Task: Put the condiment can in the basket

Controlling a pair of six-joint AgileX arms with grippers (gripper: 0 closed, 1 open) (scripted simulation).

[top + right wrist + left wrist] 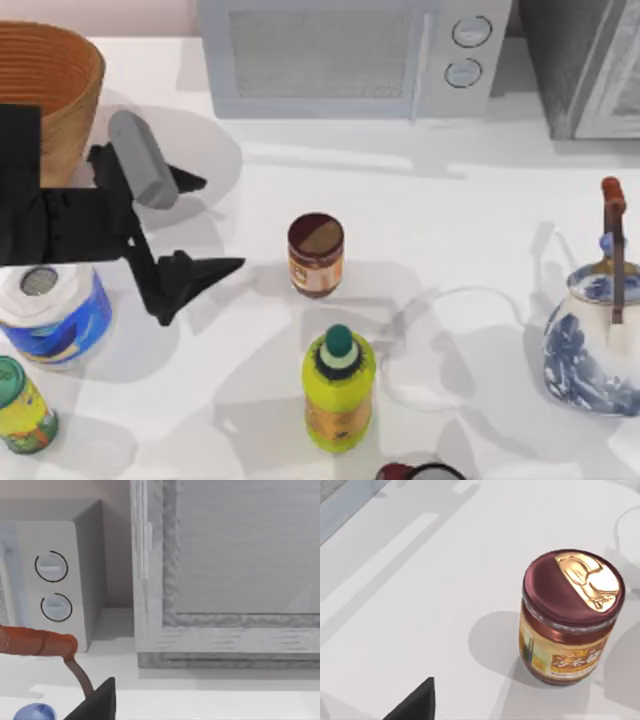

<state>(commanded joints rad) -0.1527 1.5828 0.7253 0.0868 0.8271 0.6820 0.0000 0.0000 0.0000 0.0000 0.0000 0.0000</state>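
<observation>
Several things crowd a white surface [420,210]: largest is the round wicker basket [45,95] at the far left corner, then a blue-and-white paper roll [52,312], a yellow bottle [338,392] with a green cap, and smallest, the condiment can [316,254], upright near the middle. The left tool [205,225] hovers with its fingers spread apart, pointing at the can from the left and not touching it; the right tool's state cannot be told. Risks, as I judge them: a low or off-centre approach could tip the can toward the nearby bottle, and a shallow grip could let it slip on the carry.
</observation>
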